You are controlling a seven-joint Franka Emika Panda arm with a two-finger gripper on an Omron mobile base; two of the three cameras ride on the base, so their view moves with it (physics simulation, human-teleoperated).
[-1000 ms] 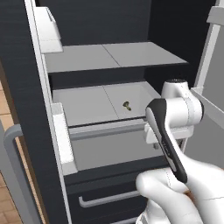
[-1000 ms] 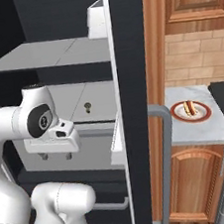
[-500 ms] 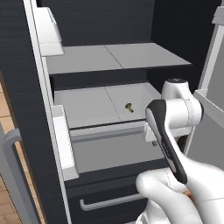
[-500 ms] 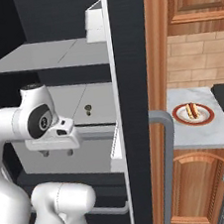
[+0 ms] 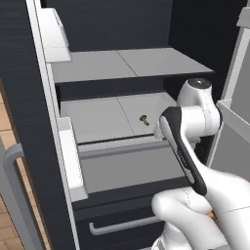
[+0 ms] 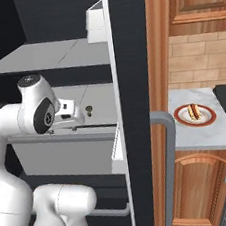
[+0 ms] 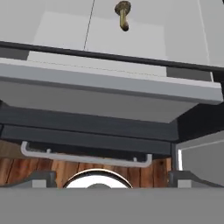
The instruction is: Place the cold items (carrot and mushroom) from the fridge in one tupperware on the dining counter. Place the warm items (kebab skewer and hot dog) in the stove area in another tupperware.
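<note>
Tool (image 7: pixel 109 177) — jaws spread wide, holding nothing; in the hand view its two dark tips (image 7: pixel 37 178) sit low, well short of the mushroom. In the right base view the tool (image 6: pixel 75 114) hangs at the front edge of the middle shelf, just beside the mushroom.

Mushroom (image 5: pixel 144 119) — dark olive-brown cap, olive-yellow stem, alone on the middle shelf (image 5: pixel 102 119) of the open fridge (image 6: pixel 133 82), near the seam between the two shelf panels; seen also from the right (image 6: pixel 89 109) and from the hand (image 7: pixel 123 13).

Drawer (image 7: pixel 105 96) — pale grey, below that shelf, pulled out.

Hot dog (image 6: pixel 194 111) — on a red-rimmed plate (image 6: pixel 182 121) on the marbled table (image 6: pixel 209 140) right of the fridge, well apart from the arm.
</note>
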